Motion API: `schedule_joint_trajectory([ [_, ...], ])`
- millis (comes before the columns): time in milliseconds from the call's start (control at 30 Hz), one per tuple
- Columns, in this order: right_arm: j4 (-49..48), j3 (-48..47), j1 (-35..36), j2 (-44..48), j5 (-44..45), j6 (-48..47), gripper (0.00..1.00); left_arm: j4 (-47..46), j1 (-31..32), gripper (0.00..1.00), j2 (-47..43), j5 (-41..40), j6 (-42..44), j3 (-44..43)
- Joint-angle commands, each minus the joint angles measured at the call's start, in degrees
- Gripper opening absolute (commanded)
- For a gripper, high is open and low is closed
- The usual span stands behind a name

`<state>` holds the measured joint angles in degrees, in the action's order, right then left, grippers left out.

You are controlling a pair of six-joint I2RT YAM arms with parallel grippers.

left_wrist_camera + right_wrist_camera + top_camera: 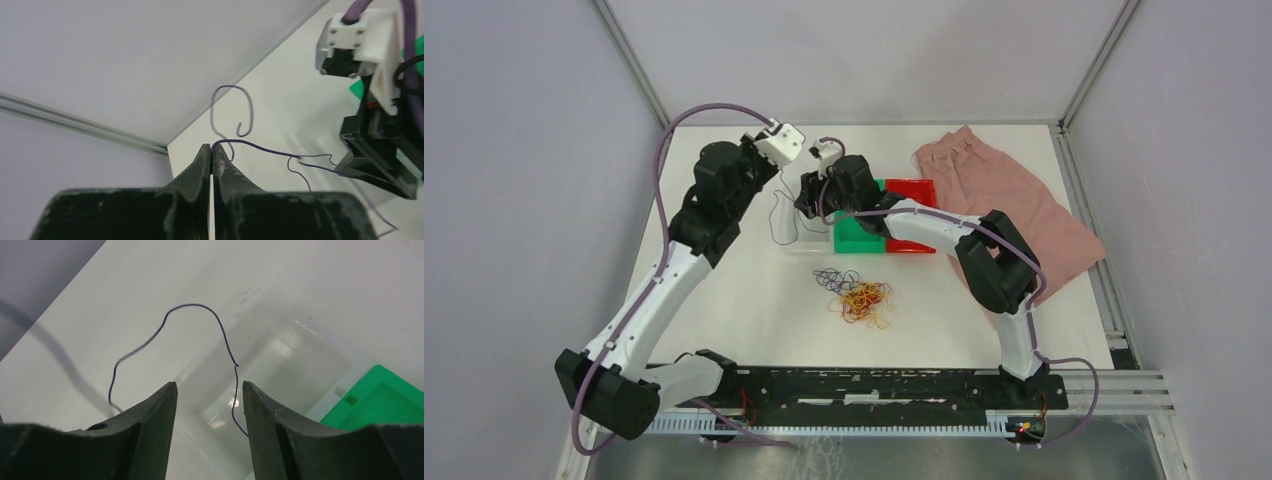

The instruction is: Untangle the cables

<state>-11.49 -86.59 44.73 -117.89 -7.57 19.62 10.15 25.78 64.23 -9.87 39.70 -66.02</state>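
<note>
A tangled pile of thin cables [861, 296] in purple, red and orange-yellow lies on the white table. One thin purple cable [270, 150] is lifted clear of the pile. My left gripper [213, 149] is shut on it at the very fingertips; in the top view this gripper [772, 176] is at the back of the table. The same cable [200, 305] arcs in front of my right gripper [210, 385], whose jaws stand open. One strand runs down close to the right finger [265, 410], and nothing is gripped. In the top view the right gripper [808, 198] is close beside the left one.
A clear plastic bin [802, 228] sits under both grippers, also visible as the clear bin [280, 370]. A green bin [856, 237] and a red bin [912, 212] stand to its right. Pink cloth [1009, 200] lies at the back right. Grey walls enclose the table.
</note>
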Motion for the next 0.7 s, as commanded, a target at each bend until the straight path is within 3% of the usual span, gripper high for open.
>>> schedule_joint_trajectory([
  [0,3.5,-1.7,-0.6,2.9,2.9,0.3,0.58,-4.4,-2.9,0.03,2.0,4.7,-5.1,-3.6],
  [167,3.6,7.2,-2.6,10.4,4.5,1.0,0.59,-4.9,-2.9,0.03,3.9,8.9,-8.3,-5.1],
  [433,-0.3,20.7,-6.7,22.0,8.1,4.4,0.59,-2.6,-2.7,0.03,9.9,17.8,-15.3,-14.9],
  [667,-3.4,28.1,-7.7,28.8,9.6,6.0,0.59,-3.7,-2.6,0.03,13.2,16.2,-14.7,-12.8],
])
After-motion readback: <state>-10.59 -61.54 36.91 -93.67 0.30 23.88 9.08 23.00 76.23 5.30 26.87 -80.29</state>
